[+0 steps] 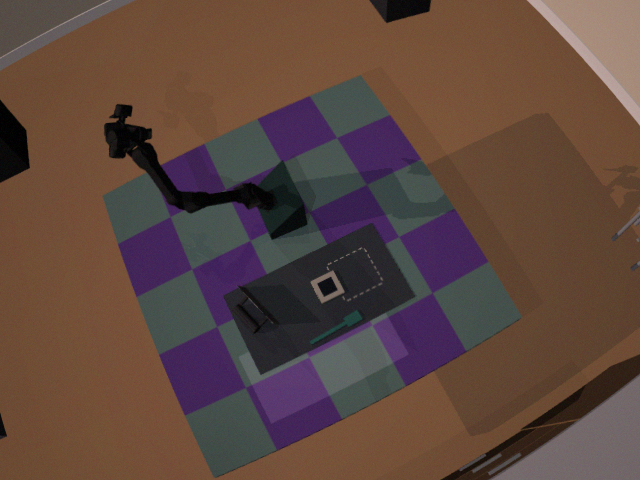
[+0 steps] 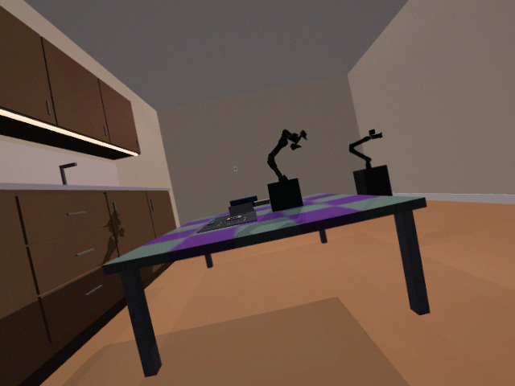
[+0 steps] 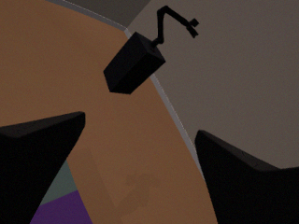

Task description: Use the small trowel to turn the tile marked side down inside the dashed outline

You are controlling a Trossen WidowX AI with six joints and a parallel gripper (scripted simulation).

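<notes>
The tile (image 1: pixel 327 286) (image 2: pixel 233 217) lies flat on the dark mat (image 1: pixel 279 356), a light square with its dark square mark facing up. It overlaps one side of the dashed outline (image 1: pixel 363 248), with most of the tile outside it. The green trowel (image 1: pixel 353 318) lies along the mat's long edge, its blade near the outline and its handle pointing toward the stand; it does not touch the tile. My gripper (image 3: pixel 141 127) is open and empty, its two dark fingers wide apart. It is raised high, far from the tile and trowel, beyond the table's edge in the top view.
A dark upright stand (image 1: pixel 256 310) is at the mat's far end from the outline. My arm's black base block (image 1: pixel 289 206) (image 2: pixel 285 195) stands beside the mat. Another arm on a black pedestal (image 2: pixel 372 180) (image 3: pixel 133 63) stands off the table.
</notes>
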